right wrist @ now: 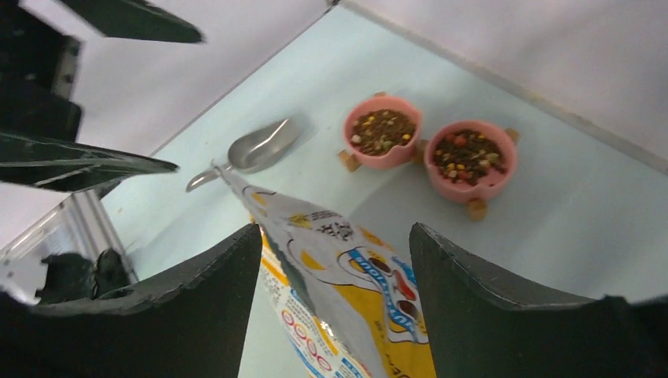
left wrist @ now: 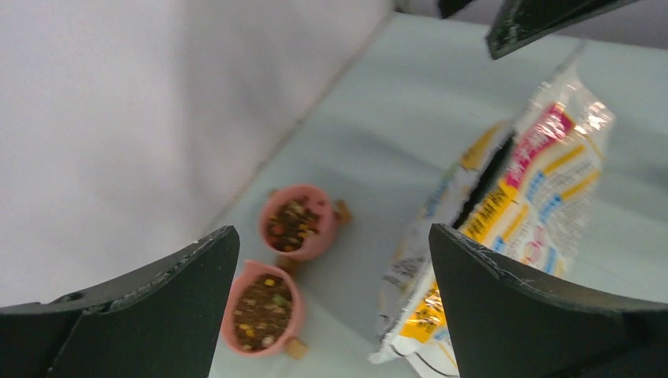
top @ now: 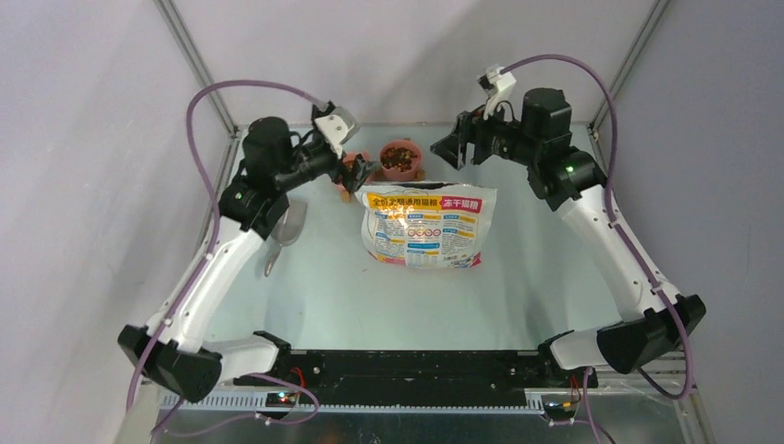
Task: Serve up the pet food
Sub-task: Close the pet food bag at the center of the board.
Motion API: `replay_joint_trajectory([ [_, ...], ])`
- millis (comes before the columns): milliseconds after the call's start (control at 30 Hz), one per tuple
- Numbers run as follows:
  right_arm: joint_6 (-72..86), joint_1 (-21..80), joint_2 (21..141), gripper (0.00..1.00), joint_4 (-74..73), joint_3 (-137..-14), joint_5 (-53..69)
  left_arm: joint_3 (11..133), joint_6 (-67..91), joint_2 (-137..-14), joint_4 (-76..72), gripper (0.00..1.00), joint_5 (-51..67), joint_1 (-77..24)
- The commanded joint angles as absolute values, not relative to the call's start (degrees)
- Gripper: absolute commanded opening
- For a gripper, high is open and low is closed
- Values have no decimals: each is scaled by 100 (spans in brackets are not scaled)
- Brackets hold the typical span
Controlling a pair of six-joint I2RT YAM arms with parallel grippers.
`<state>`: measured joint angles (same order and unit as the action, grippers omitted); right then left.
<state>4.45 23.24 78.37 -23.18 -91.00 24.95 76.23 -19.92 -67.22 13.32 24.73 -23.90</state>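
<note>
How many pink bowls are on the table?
2: the left bowl and the right bowl, side by side beyond the bag, both holding pet food. No others show.

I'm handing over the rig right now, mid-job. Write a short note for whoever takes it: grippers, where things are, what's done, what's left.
Left gripper: open, empty, by the bowls.
Right gripper: open, empty, above the bag.
Pet food sits in the pink bowl and the second pink bowl at the table's far edge.
Neither gripper holds the bag. The scoop lies on the table, left side.
Done: both bowls look served.
Left: probably gripping the bag by its top.
</note>
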Motion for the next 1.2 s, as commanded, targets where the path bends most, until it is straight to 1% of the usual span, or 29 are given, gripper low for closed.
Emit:
replay_joint_trajectory([
  [0,-258,2514,7894,73,-2243,-9113,3657,8387,-2013,-7231,2696,97,3902,-2332],
  [67,-978,2826,7919,72,-2348,-9038,3941,8668,-2235,-7510,3202,96,4197,-2333],
  [167,-1997,3179,8106,70,-3140,-9199,3966,8823,-2704,-7771,3712,95,4439,-2322],
  [200,-2409,3315,8256,69,-3501,-9349,3890,8784,-2906,-7788,3737,96,4518,-2325],
  [300,-3008,3503,8581,64,-3981,-9643,3521,8529,-3533,-7867,3916,96,4759,-2320],
  [433,-3361,3650,8730,62,-4192,-9632,3173,8249,-3958,-7877,3732,95,4614,-2313],
  [633,-3592,3659,8800,61,-3903,-9473,2959,7909,-4097,-7949,3118,93,4530,-2311],
  [733,-3701,3657,8853,60,-3938,-9469,3004,7843,-4252,-7989,3102,84,4707,-2271],
  [767,-3722,3656,8852,60,-4001,-9472,3058,7814,-4289,-7991,3078,78,4762,-2240],
  [800,-3780,3652,8840,59,-4044,-9483,3159,7801,-4293,-7990,3060,74,4849,-2232],
  [833,-3797,3649,8828,58,-4083,-9483,3197,7773,-4305,-7992,3026,68,4877,-2217],
  [900,-3797,3641,8759,58,-4068,-9483,3306,7739,-4349,-7990,2997,61,4916,-2206],
  [1033,-3616,3534,8510,59,-3776,-9463,3731,7715,-4454,-7982,3026,54,4860,-2198],
  [1167,-3291,3361,8118,61,-3128,-9262,4078,7714,-4518,-7942,3071,51,4744,-2189],
])
